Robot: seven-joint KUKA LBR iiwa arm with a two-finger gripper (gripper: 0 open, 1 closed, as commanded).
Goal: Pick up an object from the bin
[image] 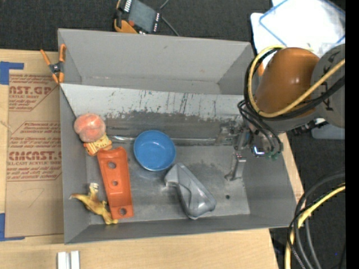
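Heads up: your gripper [238,162] was low at about 3 o'clock in the bin [151,55], over bare floor near the right wall, and I honestly couldn't tell whether it was open or closed. The nearest candidate was the smooth, moulded grey piece [192,194] at 5 o'clock. I'd guess it was rigid and could've slipped out if you pinched a smooth side. Next out, the blue bowl [154,150] sat just left of centre, right beside the grey piece, so a sloppy approach might've shoved both. Farther off were the orange block [115,181] and yellow dinosaur [96,202] at 8, and the pink-headed toy [90,129] at 10. The floor looked like scuffed, smooth metal, so stuff could've skated. There was open room around the gripper, apart from that sloped wall.
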